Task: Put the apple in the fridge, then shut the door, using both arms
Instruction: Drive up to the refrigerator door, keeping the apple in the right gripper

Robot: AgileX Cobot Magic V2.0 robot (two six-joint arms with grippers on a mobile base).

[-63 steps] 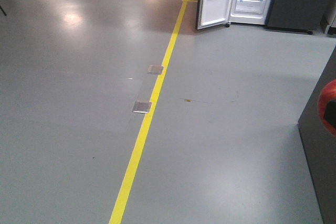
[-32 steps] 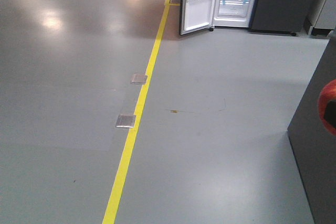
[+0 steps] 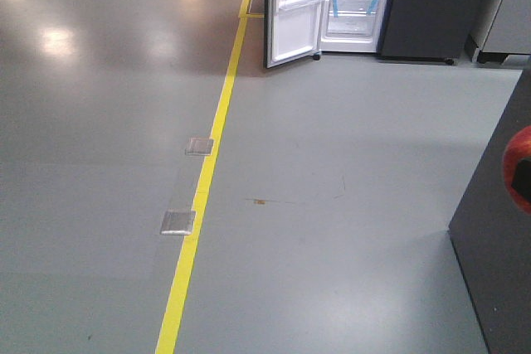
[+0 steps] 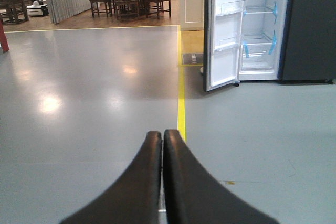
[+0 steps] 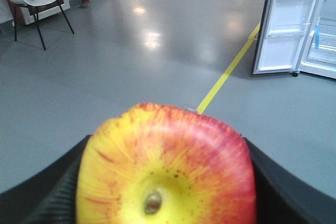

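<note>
Right gripper (image 5: 167, 182): jaws clamped on the apple (image 5: 173, 145), dimpled end toward the lens, gripped firmly for transit; left gripper (image 4: 163, 138): fingers pressed together, empty, presumably reserved for the door (image 3: 292, 10), which stands open on the fridge (image 3: 357, 6), well apart across the floor (image 3: 348, 230) beside the yellow line (image 3: 199, 205).

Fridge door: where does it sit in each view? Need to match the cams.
Exterior front-facing: door at top centre, swung open, white lining showing.
Left wrist: door upper right of centre, open.
Right wrist: door at upper right, open.
Shared landmark: yellow floor line, running toward the door's left side.
</note>
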